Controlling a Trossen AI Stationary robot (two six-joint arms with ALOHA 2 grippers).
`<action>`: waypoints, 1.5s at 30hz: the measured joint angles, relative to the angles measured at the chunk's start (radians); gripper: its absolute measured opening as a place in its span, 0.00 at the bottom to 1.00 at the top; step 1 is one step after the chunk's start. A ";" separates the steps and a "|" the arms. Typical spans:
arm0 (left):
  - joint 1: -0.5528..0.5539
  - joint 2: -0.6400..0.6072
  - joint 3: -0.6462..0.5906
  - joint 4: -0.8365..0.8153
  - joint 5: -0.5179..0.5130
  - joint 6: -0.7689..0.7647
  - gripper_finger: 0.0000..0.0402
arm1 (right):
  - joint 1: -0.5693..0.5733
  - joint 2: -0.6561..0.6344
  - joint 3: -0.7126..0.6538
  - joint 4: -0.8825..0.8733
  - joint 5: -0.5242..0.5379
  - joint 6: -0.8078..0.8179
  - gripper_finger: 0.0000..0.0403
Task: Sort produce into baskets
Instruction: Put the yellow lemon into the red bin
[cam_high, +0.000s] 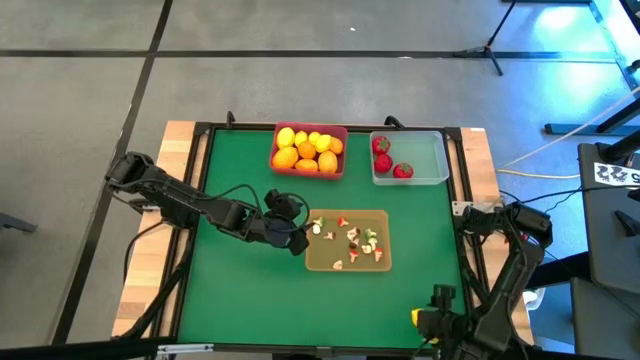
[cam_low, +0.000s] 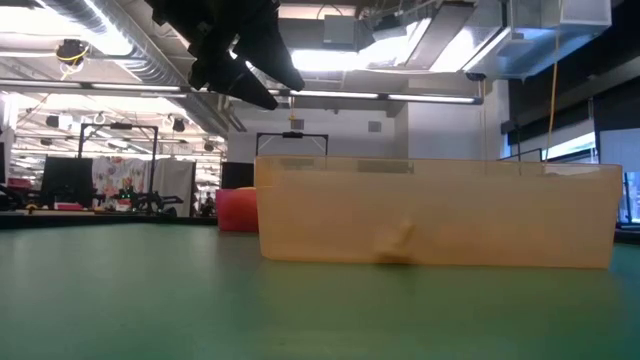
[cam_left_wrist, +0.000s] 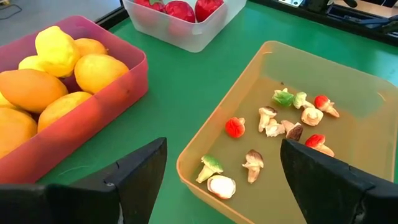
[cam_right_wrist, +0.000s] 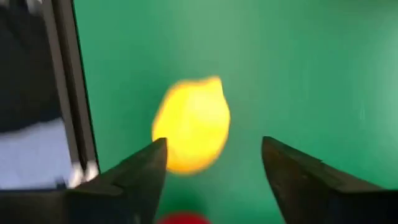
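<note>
The pink-red tray (cam_high: 310, 165) at the far middle holds yellow and orange lemons (cam_left_wrist: 59, 74). The clear tray (cam_high: 430, 160) to its right holds red fruits (cam_high: 384, 160). The tan tray (cam_high: 345, 262) in the middle holds small mushroom-like bits (cam_left_wrist: 273, 121). My left gripper (cam_left_wrist: 224, 149) is open and empty, raised above the tan tray's left rim (cam_left_wrist: 193, 162); it also shows in the high view (cam_high: 297, 237). My right gripper (cam_right_wrist: 214, 146) is open near the table's near right corner (cam_high: 428, 318). A yellow lemon (cam_right_wrist: 191, 124) lies on the green mat just ahead of its fingers, apart from them as far as shows.
A small red thing (cam_right_wrist: 183, 218) shows at the edge of the right wrist view, below the lemon. A black frame (cam_high: 200, 200) borders the green mat (cam_high: 250, 290), which is bare at the near left. In the low view the tan tray's wall (cam_low: 430, 215) stands in front of the pink-red tray (cam_low: 238, 210).
</note>
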 joint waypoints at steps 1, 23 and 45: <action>0.000 0.000 0.000 0.000 0.000 0.000 0.77 | -0.006 0.000 -0.003 0.015 0.029 0.012 0.68; -0.001 0.000 0.000 0.000 0.008 0.006 0.77 | -0.009 0.000 -0.192 0.226 0.017 0.134 0.80; 0.000 0.000 0.000 0.002 0.008 -0.014 0.77 | -0.054 -0.106 -0.107 -0.138 0.199 0.000 0.39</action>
